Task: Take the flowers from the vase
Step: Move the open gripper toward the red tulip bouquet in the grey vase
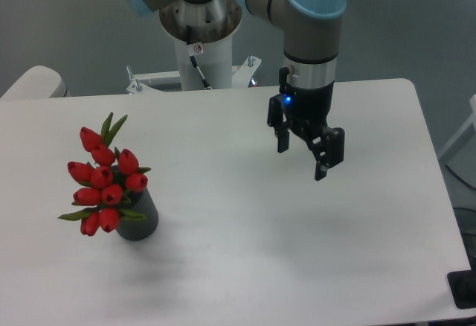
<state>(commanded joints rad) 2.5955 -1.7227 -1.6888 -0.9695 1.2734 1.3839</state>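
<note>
The flowers [104, 181], a bunch of red tulips with green leaves, stand in the vase [139, 218] at the left of the white table and lean to the left. The vase is a short dark grey cylinder, upright, mostly hidden by the blooms. The stems and any tie are hidden inside it. My gripper [302, 159] hangs above the table at centre right, far to the right of the flowers. Its two black fingers are spread apart and hold nothing.
The white table [245, 266] has a rounded far right corner and a right edge near x 620. The arm's white base column [199, 39] stands behind the table's far edge. A dark object [465, 290] sits at the lower right corner.
</note>
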